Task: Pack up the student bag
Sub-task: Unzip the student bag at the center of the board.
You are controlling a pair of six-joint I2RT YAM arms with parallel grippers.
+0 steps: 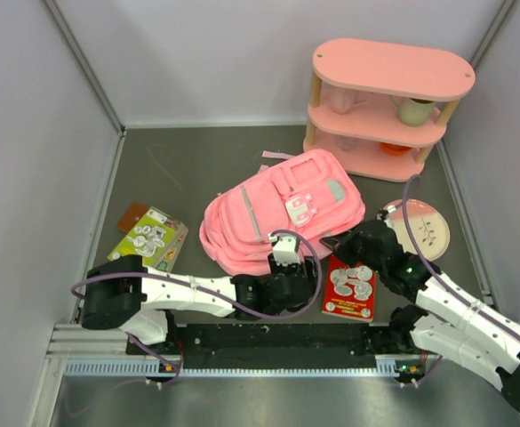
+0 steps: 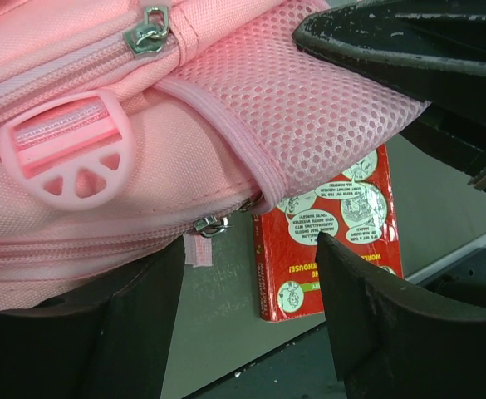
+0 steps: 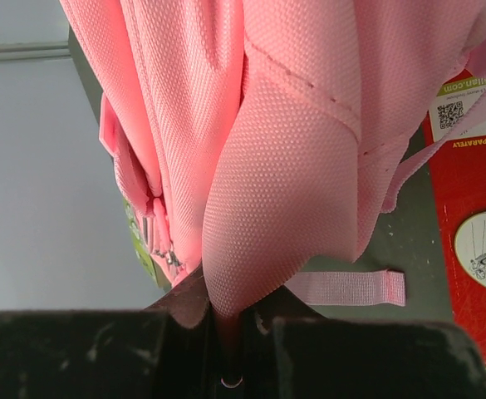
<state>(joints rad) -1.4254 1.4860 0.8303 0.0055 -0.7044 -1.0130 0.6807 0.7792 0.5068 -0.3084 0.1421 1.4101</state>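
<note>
Right hand (image 3: 230, 332), tips gripping student bag (image 3: 292, 166)

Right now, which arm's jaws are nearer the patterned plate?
Right. The right jaws pinch the student bag's fabric just left of the plate; the left jaws stand further left, at the bag's near edge, past the red book.

We see a robot lab cell: a grey table (image 1: 197, 169) boxed in by plain white panels (image 1: 28, 133), two arms (image 1: 188, 292) bolted to an aluminium rail (image 1: 242, 365) along its near edge, and a pink shelf unit (image 1: 388, 107) staged in the far right corner.
</note>
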